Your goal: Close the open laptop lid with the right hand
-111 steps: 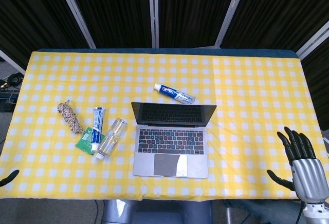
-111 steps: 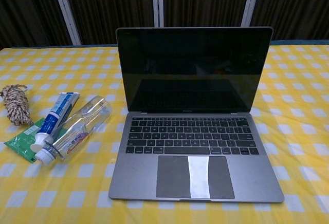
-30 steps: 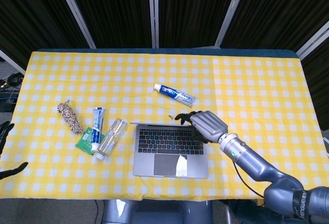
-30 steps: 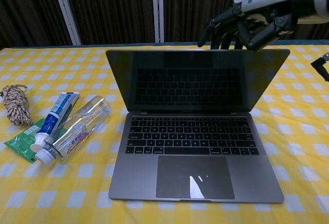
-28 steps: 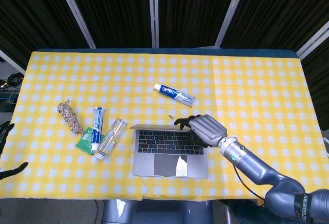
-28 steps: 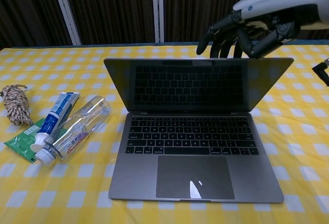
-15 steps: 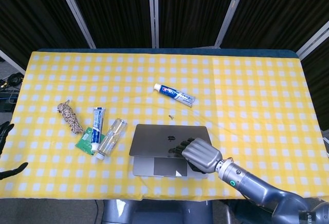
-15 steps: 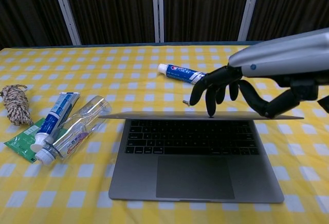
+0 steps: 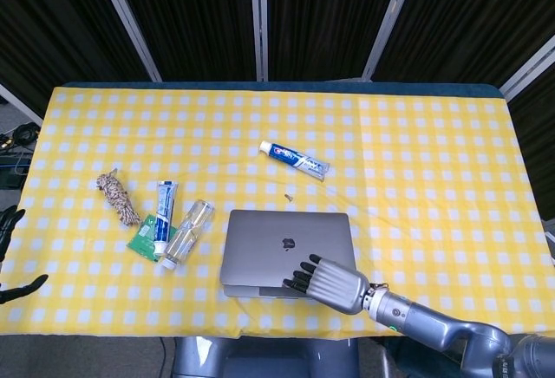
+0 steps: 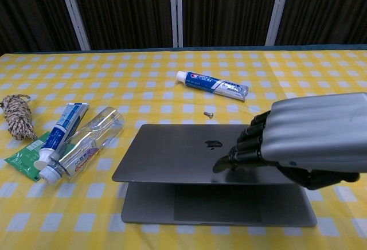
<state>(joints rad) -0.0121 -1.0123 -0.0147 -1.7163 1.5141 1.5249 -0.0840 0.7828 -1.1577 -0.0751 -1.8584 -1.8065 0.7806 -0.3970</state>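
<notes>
A grey laptop [image 9: 277, 244] [image 10: 178, 152] lies at the table's front middle with its lid tilted low over the base; a narrow gap still shows along the front in the chest view. My right hand [image 9: 329, 283] [image 10: 298, 144] rests palm down on the lid's front right part, its dark fingertips [image 10: 232, 159] pressing the lid beside the logo. It holds nothing. My left hand [image 9: 7, 257] shows only at the far left edge of the head view, off the table, fingers apart and empty.
A toothpaste tube [image 9: 295, 159] [image 10: 211, 85] lies behind the laptop, with a small screw [image 9: 290, 195] [image 10: 209, 112] between them. To the left lie a clear bottle [image 9: 187, 232] [image 10: 86, 141], another tube [image 9: 165, 208], a green packet [image 9: 146, 241] and a rope bundle [image 9: 117, 198].
My right hand has pushed the lid down from half-open to nearly flat on the base, sliding toward the front edge. The keyboard is now hidden.
</notes>
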